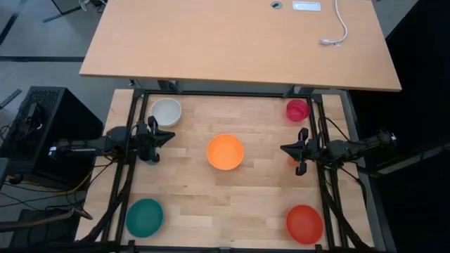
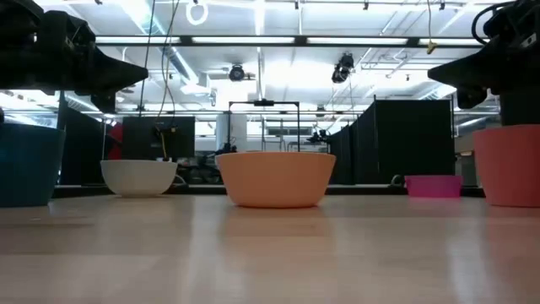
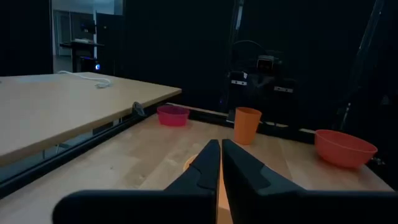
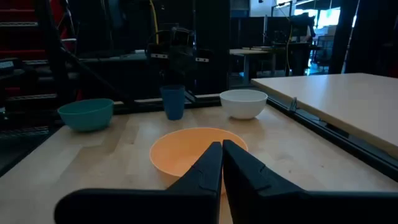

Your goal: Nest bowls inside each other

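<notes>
While both hands, left (image 1: 171, 135) and right (image 1: 284, 148), hang closed and empty, orange bowl (image 1: 225, 152) sits between them

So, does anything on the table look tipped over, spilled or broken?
Nothing stands out. The orange bowl, white bowl, teal bowl, red bowl and pink bowl all sit upright, apart and empty. None is nested yet.

Overhead, table-level and two facing wrist views, sharing orange bowl (image 1: 225, 152).
</notes>
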`<state>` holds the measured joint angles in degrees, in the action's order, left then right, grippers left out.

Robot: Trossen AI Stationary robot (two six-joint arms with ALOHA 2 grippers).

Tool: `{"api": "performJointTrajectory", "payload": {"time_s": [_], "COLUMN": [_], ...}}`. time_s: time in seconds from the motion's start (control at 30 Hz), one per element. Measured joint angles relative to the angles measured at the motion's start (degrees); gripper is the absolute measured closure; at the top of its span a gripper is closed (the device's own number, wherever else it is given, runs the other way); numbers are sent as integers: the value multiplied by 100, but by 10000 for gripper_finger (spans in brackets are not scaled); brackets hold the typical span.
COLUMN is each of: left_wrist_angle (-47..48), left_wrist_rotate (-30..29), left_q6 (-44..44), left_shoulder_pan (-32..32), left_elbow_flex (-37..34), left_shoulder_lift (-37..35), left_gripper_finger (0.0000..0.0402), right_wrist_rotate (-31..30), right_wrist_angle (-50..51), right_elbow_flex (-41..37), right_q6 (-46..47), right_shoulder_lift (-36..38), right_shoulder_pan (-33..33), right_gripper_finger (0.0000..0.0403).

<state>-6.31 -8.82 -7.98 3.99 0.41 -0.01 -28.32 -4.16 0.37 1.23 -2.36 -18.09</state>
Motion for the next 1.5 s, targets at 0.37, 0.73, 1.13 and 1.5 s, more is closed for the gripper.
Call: {"api": "performJointTrajectory", "payload": {"time_s": [0.37, 0.73, 1.13, 1.5], "left_wrist_angle": [-1, 0, 0, -280], "left_wrist_rotate": [1, 0, 2, 0], "left_q6": [-1, -1, 1, 306], "left_shoulder_pan": [0, 0, 0, 0], "left_elbow_flex": [1, 2, 2, 2], "left_shoulder_lift": [0, 0, 0, 0], "left_gripper_finger": [398, 398, 394, 399], "right_wrist_rotate": [0, 0, 0, -15], "right_wrist_angle": [0, 0, 0, -34], "right_elbow_flex": [-1, 0, -1, -1], "right_q6": [0, 0, 0, -10], "right_shoulder_lift": [-1, -1, -1, -1], "right_shoulder_pan": [0, 0, 0, 0], "right_gripper_finger": [403, 403, 403, 403]}}
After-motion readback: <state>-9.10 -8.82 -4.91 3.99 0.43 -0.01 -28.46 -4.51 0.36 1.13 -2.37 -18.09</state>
